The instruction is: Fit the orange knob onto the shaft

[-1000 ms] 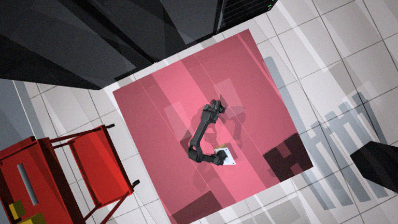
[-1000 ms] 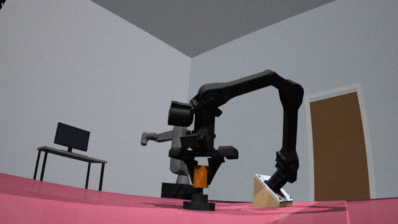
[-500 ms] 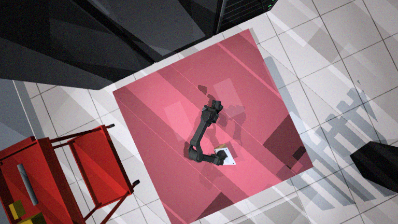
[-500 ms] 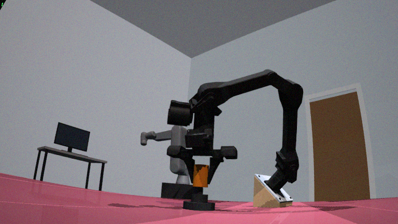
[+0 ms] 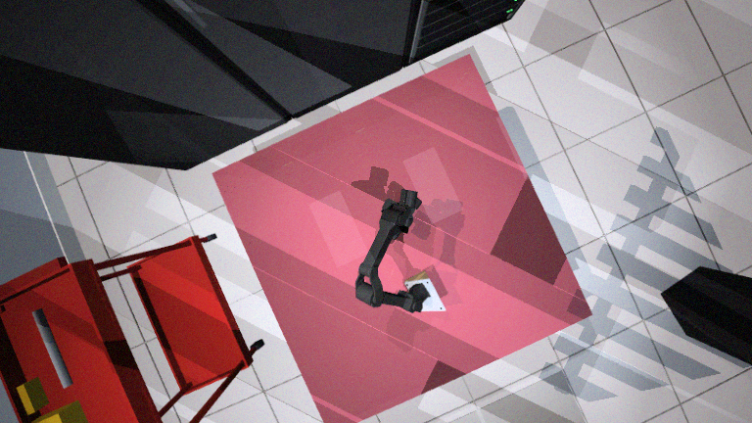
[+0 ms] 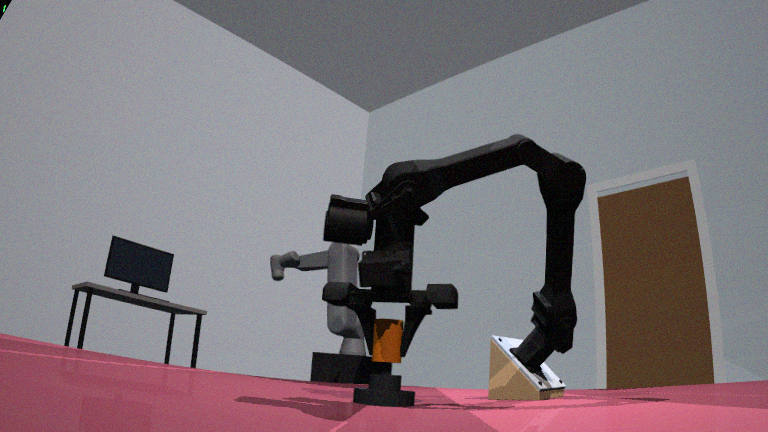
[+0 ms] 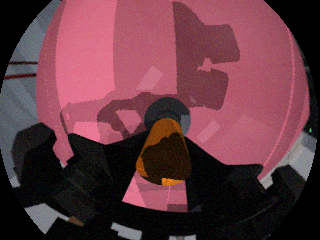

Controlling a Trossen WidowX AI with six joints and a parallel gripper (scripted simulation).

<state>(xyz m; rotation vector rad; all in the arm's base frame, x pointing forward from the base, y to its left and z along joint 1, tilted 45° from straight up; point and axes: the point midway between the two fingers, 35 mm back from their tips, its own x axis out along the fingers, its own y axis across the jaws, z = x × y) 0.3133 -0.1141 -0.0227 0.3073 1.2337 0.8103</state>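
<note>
The orange knob [image 6: 387, 339] [image 7: 164, 150] stands upright between the fingers of my gripper [image 6: 389, 351] [image 7: 166, 136], which is shut on it. The dark round pedestal [image 6: 384, 397] [image 7: 165, 104] stands on the pink mat below. In the exterior view a short length of dark shaft [image 6: 382, 368] shows between the knob's lower end and the pedestal's upper step. The knob is over the shaft, perhaps slightly to the right; a gap remains above the pedestal. The hole and both flat sides are hidden. In the top view the arm hides knob and pedestal.
The arm's base stands on a wedge block [image 5: 435, 301] [image 6: 512, 379] with a white sloping top, on the pink mat [image 5: 310, 208] [image 6: 169, 393]. Dark cabinets [image 5: 221, 64] stand behind the mat in the top view, and a red cart [image 5: 188, 307] stands to its left.
</note>
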